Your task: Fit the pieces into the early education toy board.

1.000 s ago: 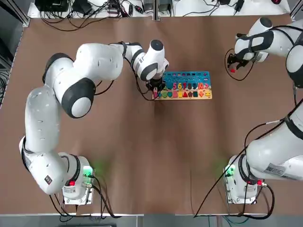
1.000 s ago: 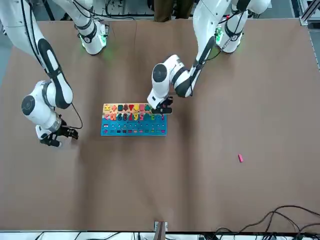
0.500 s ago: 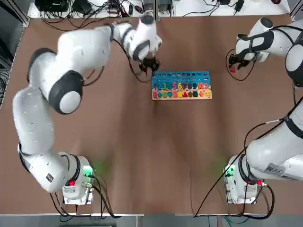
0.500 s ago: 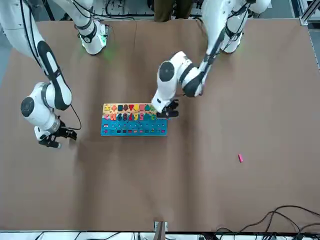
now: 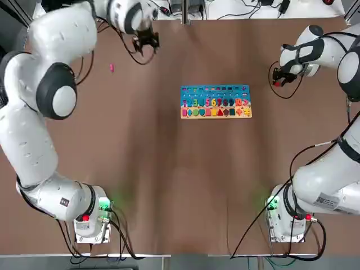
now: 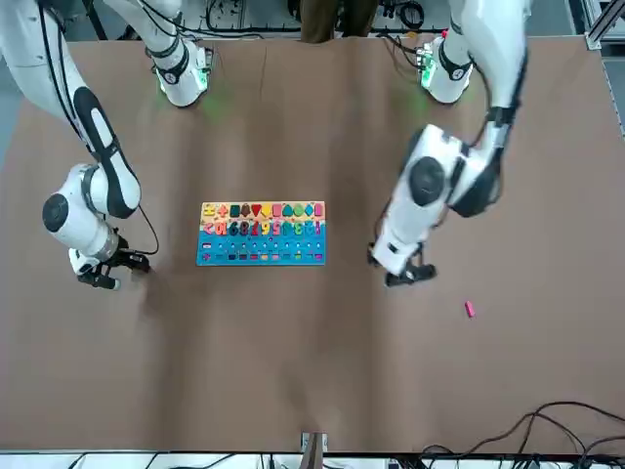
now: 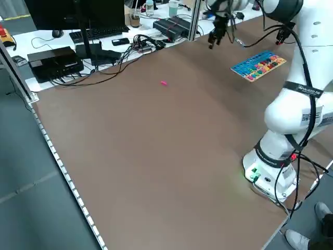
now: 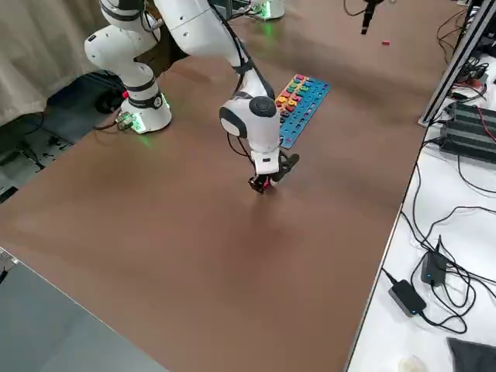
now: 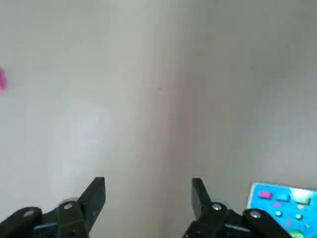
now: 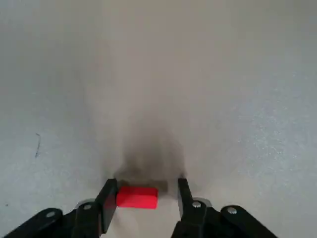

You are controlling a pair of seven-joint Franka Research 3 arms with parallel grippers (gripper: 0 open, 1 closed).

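The early education toy board [image 5: 215, 102] lies flat in the middle of the table, blue top and tan strip filled with coloured shapes; the front view shows the board [image 6: 261, 234] too. My left gripper [image 5: 145, 39] hangs open and empty over the far left part of the table, well away from the board. A small pink piece [image 5: 111, 67] lies on the table to its left, and this pink piece [image 9: 1, 79] also sits at the edge of the left wrist view. My right gripper [image 10: 146, 184] is down at the table at the far right, open, its fingers straddling a red piece [image 10: 137, 197].
Cables and electronics [image 5: 101, 8] line the far edge beyond the table. A black cable loop [image 5: 284, 84] from the right arm hangs around the right gripper. Bare brown tabletop [image 5: 169, 180] spreads between the board and the arm bases.
My left gripper has left the board's left end, swung to the far left of the table and opened. The right gripper's fingers have narrowed around the red piece.
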